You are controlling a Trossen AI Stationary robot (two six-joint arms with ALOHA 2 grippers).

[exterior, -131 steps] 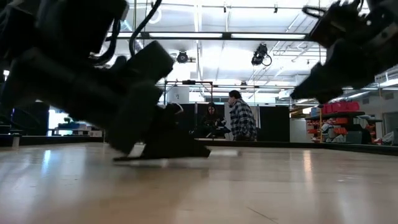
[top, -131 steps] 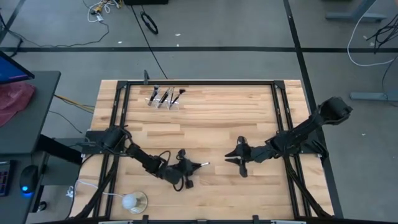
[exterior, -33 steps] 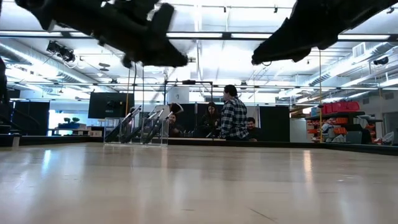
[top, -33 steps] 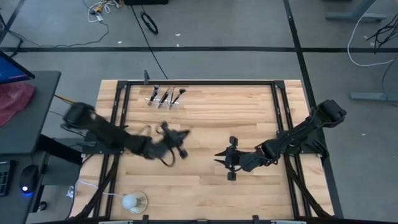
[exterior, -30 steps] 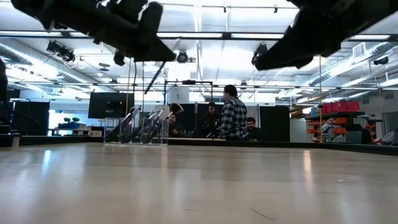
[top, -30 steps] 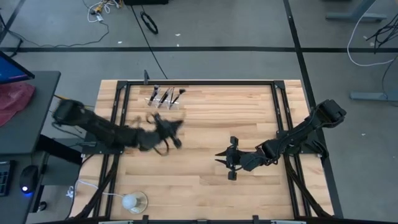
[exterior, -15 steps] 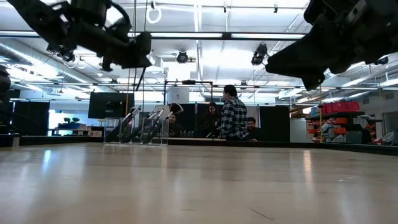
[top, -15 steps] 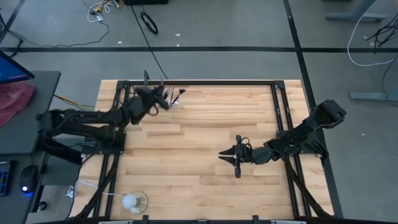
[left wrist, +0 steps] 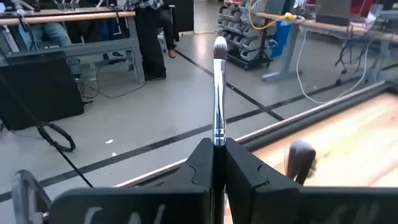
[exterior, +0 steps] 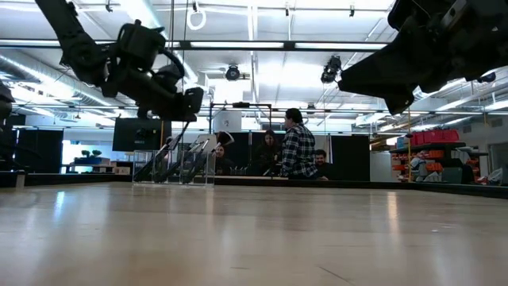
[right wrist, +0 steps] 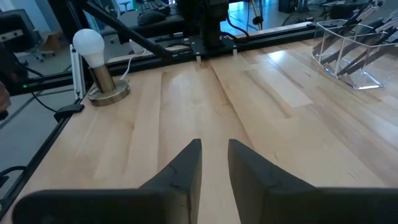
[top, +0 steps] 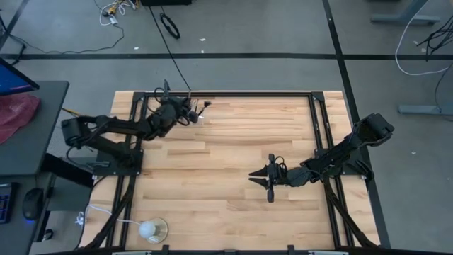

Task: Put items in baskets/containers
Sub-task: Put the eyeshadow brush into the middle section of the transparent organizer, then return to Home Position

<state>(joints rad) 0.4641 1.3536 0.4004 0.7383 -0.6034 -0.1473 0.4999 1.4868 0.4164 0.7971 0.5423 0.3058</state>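
While high view hides it, left gripper (left wrist: 217, 163) clamps brush (left wrist: 219, 93).

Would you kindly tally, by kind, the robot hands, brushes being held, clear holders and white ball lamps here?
robot hands: 2, the left hand and right hand
held brush: 1
clear holder: 1
white ball lamp: 1
Total: 5

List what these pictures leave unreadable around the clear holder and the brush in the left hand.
- High view: the left hand covers part of the clear holder; the brushes inside are too small to count.
- Left wrist view: the held brush shows only its upper part; its lower handle is hidden between the fingers.
- Low view: the holder sits just below the left hand, but the exact gap between them is unreadable.
- Right wrist view: the holder is cut by the edge.
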